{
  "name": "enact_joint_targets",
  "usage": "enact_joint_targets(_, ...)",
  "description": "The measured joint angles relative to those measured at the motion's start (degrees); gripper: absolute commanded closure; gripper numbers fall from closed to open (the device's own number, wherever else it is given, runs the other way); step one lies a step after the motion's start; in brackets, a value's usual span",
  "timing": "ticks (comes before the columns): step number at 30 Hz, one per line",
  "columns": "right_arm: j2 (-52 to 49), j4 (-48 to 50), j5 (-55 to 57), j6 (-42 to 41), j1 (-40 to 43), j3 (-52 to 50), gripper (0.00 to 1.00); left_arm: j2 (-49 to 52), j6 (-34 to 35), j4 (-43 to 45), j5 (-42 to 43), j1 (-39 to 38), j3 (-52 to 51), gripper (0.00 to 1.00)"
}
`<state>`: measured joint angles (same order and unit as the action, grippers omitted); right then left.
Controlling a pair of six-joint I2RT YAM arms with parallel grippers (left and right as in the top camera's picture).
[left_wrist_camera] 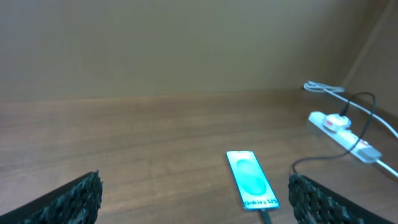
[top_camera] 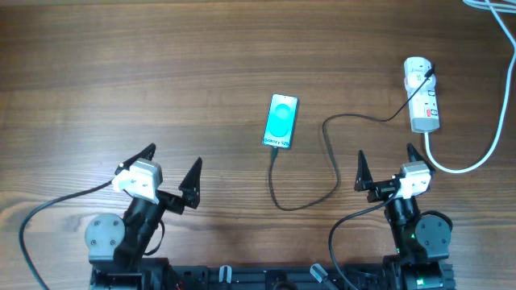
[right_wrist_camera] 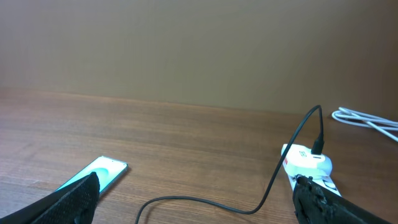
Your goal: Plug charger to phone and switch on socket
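Overhead view: you've got both arms at the near edge of the wooden table (top_camera: pixel 121 64), and everything else lies further out.
Left gripper (top_camera: pixel 173 159): jaws spread wide with nothing in them. It hangs over bare wood to the near-left of the phone, well apart from it.
Right gripper (top_camera: pixel 385 153): also wide apart and empty. It sits on the near side of the socket, between the black cable loop and the white cord, touching neither.
Phone (top_camera: pixel 280 122): flat on the table around mid-scene, screen up and glowing cyan. The white "Galaxy S25" band is at the end nearest the arms.
Charger (top_camera: pixel 334 173): the thin black cable meets the phone's near short edge and drops toward the arms. It then loops round to the right, climbs back up and runs across to the socket. The tip looks seated in the phone, but it's too small for you to be sure.
Black plug (top_camera: pixel 428 74): stuck into the socket's far end.
Socket (top_camera: pixel 422 97): white strip at the far right, lying lengthwise away from the arms, with red markings on top.
Switch: too small, so you can't tell if it's on or off.
White cord (top_camera: pixel 484 161): leaves the socket's near end, curves right and heads up along the table's right side.
Left wrist view: you see the phone straight ahead between the fingers, with the socket off to the right.
Right wrist view: the phone is low on the left, partly behind one finger. The socket is on the right with the plug standing up in it.
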<state>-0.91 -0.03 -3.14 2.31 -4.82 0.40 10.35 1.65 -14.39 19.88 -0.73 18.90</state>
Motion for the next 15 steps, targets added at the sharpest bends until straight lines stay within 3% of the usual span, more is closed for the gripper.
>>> enact_joint_targets(5,0.0,0.0,0.0,0.0,0.0,0.0,0.00,-3.9,4.0,8.9,-0.7,0.0,-7.5,0.00)
enact_joint_targets(15,0.0,0.0,0.0,0.0,0.0,0.0,0.00,-9.6,7.7,13.0,-6.2,0.0,-14.0,0.00)
